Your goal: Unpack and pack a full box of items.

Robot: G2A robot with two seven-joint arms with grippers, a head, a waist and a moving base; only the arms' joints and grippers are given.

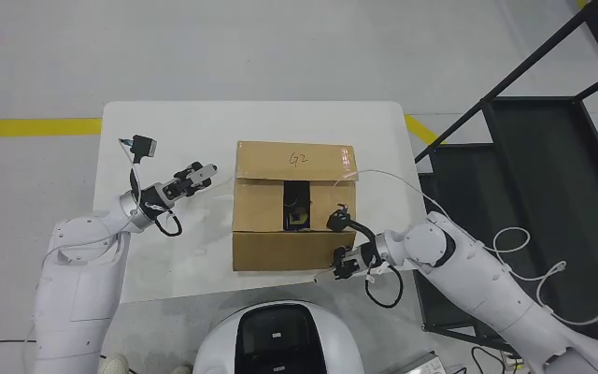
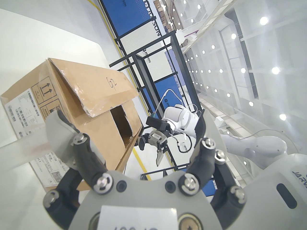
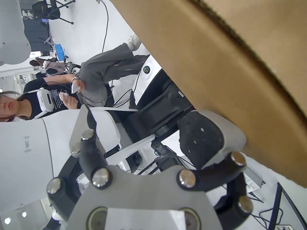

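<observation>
A brown cardboard box (image 1: 266, 201) stands in the middle of the white table (image 1: 177, 266). Its top flaps are folded almost shut, leaving a narrow gap (image 1: 297, 206) where dark items show inside. My left gripper (image 1: 199, 174) hovers left of the box, open and holding nothing; in the left wrist view the box (image 2: 96, 84) lies just ahead of that gripper (image 2: 129, 118). My right gripper (image 1: 339, 266) sits at the box's front right corner, open. In the right wrist view one of its fingers (image 3: 203, 140) rests beside the cardboard wall (image 3: 215, 56), with nothing held in the gripper (image 3: 138, 116).
A black metal frame (image 1: 523, 159) stands right of the table. Bare table surface lies left of the box and behind it. The box's front wall is close to the table's front edge.
</observation>
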